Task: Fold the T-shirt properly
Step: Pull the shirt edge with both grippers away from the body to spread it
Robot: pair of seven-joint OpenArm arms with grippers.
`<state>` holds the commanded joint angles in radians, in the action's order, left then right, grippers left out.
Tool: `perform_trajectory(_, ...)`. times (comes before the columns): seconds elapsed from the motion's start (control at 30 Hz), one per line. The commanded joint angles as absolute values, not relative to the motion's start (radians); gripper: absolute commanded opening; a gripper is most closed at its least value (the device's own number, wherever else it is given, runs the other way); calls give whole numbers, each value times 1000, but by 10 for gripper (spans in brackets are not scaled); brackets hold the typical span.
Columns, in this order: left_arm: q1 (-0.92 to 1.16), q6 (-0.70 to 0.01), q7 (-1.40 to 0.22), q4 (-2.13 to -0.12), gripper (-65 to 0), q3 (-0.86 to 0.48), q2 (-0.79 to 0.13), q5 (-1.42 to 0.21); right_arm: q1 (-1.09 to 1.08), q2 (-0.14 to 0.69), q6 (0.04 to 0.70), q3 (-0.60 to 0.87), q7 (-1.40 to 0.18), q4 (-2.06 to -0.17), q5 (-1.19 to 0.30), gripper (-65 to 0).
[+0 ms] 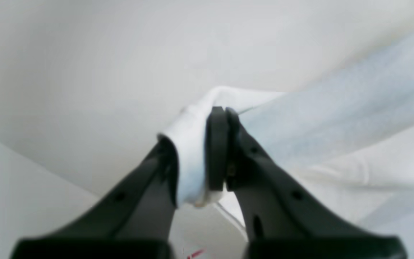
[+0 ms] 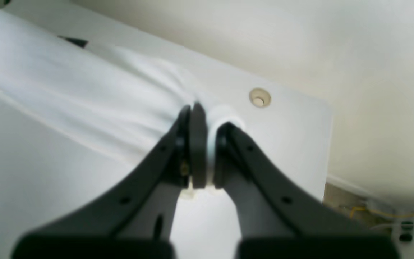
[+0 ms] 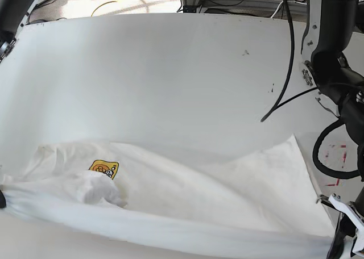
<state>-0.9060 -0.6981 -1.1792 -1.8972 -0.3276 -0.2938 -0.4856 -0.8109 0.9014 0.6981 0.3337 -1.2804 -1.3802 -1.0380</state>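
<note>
T-shirt lettering hidden, wrist views blurred

the t-shirt is seen as soft matt white cloth, creased and rumpled, with an orange label sewn in. the left tool and right tool are formed of matt black plastic. the desk is finished smooth, matt white.

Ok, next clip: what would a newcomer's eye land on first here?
The white T-shirt sprawls crumpled across the near half of the white table, one edge pulled into a taut band along the front. Each end is pinched by a gripper, left gripper and right gripper. An orange label stands out at left.
</note>
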Motion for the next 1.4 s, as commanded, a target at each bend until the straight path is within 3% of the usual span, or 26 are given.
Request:
perform_trajectory(0.3, -1139, -698, -1179, -1748, -650, -326, -367, -490, -1245, 961, 698, 21, -1296, -1268, -1038, -650)
perform_trajectory(0.53, -1139, -698, -1191, -1747, -650, -302, -395, -492, -1294, 961, 698, -1, -1323, -1265, -1038, -650)
perform_trajectory(0.67, -1072, -698, -1205, -1796, -650, -294, -395, -492, -1194, 984, 698, 41, -1326, -1270, -1040, -650)
perform_trajectory(1.23, -506, -698, -1210, -1994, -650, -320, -390, -498, -381, 974, 698, 526, -1326, -1351, -1256, -650)
perform_trajectory(1.4, -292, -698, -1210, -2000, -650, -403, -392, -605, -127, 938, 698, 665, -1326, -1356, -1349, -650)
